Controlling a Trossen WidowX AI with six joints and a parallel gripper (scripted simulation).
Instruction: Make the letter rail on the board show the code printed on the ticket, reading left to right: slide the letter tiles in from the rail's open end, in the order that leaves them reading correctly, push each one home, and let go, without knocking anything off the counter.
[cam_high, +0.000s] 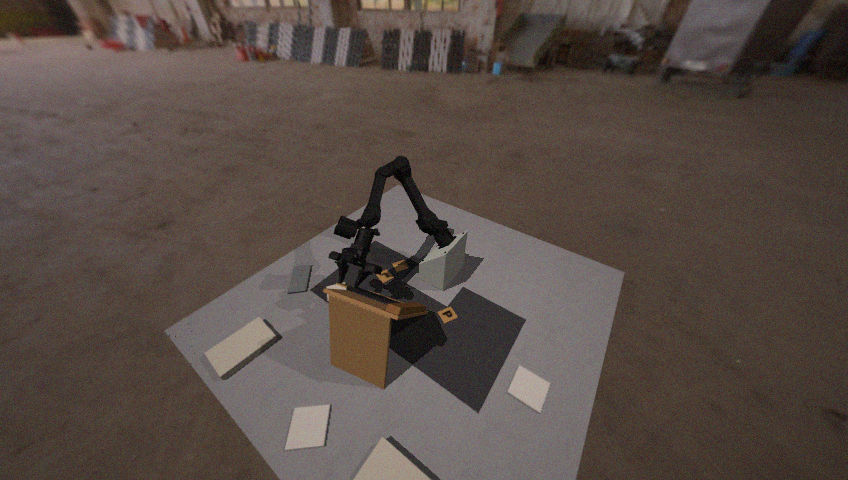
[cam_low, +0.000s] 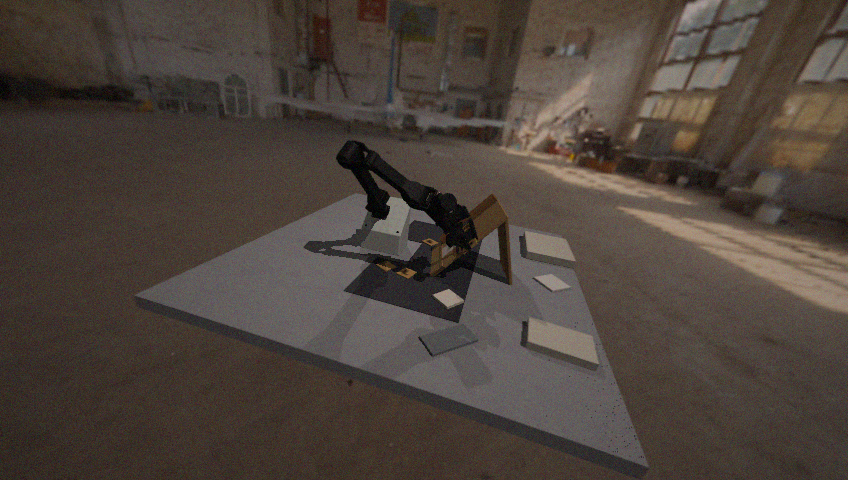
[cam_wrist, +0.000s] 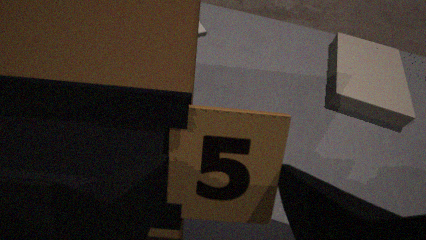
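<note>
My gripper (cam_high: 349, 283) (cam_low: 462, 243) (cam_wrist: 224, 168) is shut on the tile marked 5 (cam_wrist: 267, 145), at one side end of the sloping brown board (cam_high: 360, 342) (cam_low: 505, 255) (cam_wrist: 100, 45). The 5 faces the wrist camera upright; the tile's left edge meets the dark rail (cam_wrist: 170, 107), and its exact seating is hidden in shadow. The left finger is lost against dark parts. A tile marked P (cam_high: 447, 314) (cam_low: 429, 242) lies by the board's other end. Two more tiles, one nearer the board (cam_high: 385, 275) (cam_low: 406, 272) and one farther (cam_high: 399, 265) (cam_low: 385, 265), lie before it. The ticket's code is unreadable.
A pale wedge-shaped block (cam_high: 443, 267) (cam_low: 385, 237) stands by the arm's base. A grey slab (cam_high: 300, 278) (cam_low: 448, 340) and a thick cream block (cam_high: 242, 347) (cam_low: 561, 342) (cam_wrist: 372, 72) lie beyond the board's tile-5 end. A white card (cam_low: 448, 298) lies on the dark mat (cam_low: 380, 288).
</note>
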